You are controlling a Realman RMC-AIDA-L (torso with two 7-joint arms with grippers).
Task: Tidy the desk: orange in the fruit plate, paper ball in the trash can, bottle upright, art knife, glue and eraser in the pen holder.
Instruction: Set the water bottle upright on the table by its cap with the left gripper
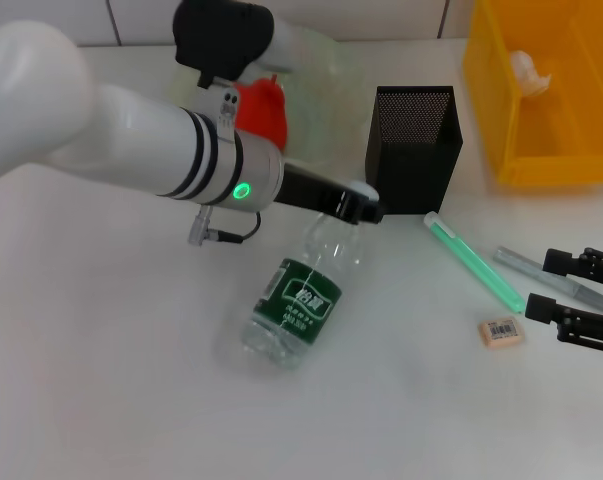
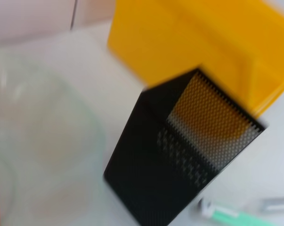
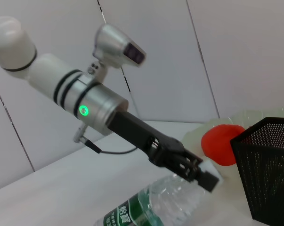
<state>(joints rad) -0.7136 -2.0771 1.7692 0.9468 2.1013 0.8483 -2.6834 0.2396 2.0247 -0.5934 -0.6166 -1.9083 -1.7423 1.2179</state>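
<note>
Head view: tidy roughly two steps in, bottle in hand, three small items outstanding.
Orange (image 1: pixel 264 108) in fruit plate (image 1: pixel 326 62); paper ball (image 1: pixel 526 68) in trash can (image 1: pixel 547 95). Bottle (image 1: pixel 299 298) on its side on desk (image 1: pixel 101 380), left gripper (image 1: pixel 362 203) at the white cap, fingers apparently pinching it, grip not fully visible. Glue (image 1: pixel 473 260), art knife (image 1: pixel 553 276), eraser (image 1: pixel 501 332) loose beside pen holder (image 1: pixel 413 146). Right gripper (image 1: pixel 581 297) at the right edge, fingers spread, near knife and eraser. Open desk on the left; tight gap between bottle cap and holder.
</note>
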